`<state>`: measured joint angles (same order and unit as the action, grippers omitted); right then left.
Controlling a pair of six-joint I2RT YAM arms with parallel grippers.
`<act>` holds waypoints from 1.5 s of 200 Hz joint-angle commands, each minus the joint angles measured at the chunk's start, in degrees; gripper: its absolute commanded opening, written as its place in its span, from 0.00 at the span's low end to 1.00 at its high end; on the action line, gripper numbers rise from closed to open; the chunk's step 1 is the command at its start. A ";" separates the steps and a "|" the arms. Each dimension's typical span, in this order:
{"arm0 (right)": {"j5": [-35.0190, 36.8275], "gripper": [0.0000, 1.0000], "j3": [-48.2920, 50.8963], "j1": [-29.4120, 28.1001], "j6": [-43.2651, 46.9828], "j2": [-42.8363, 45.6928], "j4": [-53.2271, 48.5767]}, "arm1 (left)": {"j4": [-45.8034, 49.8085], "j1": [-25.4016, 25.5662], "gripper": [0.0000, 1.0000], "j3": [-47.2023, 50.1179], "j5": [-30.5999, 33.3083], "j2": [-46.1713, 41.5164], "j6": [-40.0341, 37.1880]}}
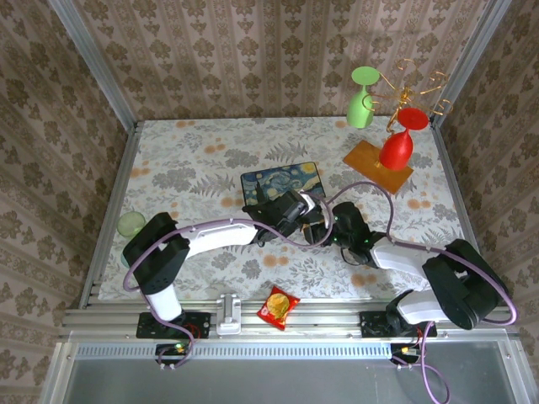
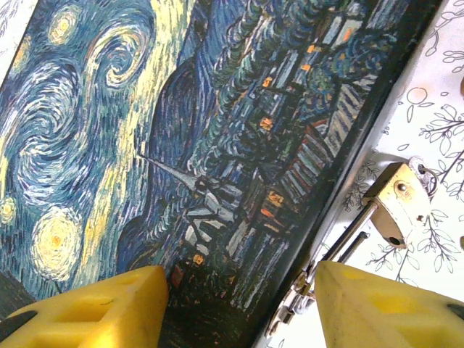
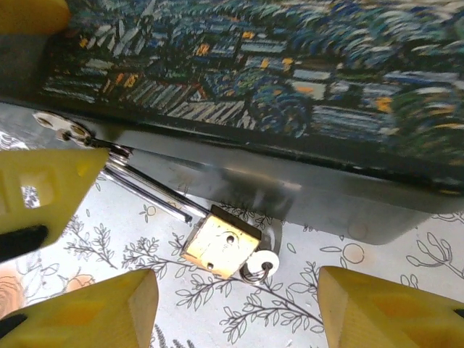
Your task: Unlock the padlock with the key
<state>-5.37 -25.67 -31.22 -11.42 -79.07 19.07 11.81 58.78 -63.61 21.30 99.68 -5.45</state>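
The padlock point(image 3: 220, 243), a small brass block, lies on the flowered cloth in front of the Starry Night box point(image 3: 290, 65). Its silver shackle point(image 3: 145, 185) runs up-left to the box's hasp, and one leg ends free just short of the body. The key point(image 3: 260, 264) sticks out of the padlock's bottom end, showing a pale round head with a ring. My right gripper point(image 3: 232, 308) is open, its yellow fingers just short of the padlock on either side and touching nothing. My left gripper point(image 2: 243, 308) is open across the box's front edge, one finger on the lid, the other beside the hasp point(image 2: 297, 297).
A wooden stand point(image 1: 377, 164) at the back right carries a red glass point(image 1: 397, 145) and a green glass point(image 1: 362, 99) on a gold wire rack. A green cup point(image 1: 131, 224) sits at the left table edge. A snack packet point(image 1: 278, 306) lies on the front rail.
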 commanded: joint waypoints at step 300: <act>-13.05 0.34 -4.33 0.35 -5.36 -6.83 -7.21 | -0.45 -0.59 0.54 8.23 -5.06 0.65 10.59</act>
<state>-7.25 -28.58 -33.85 -13.37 -85.78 17.63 4.51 58.19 -59.02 19.79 97.58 0.54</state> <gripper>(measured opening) 0.339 0.536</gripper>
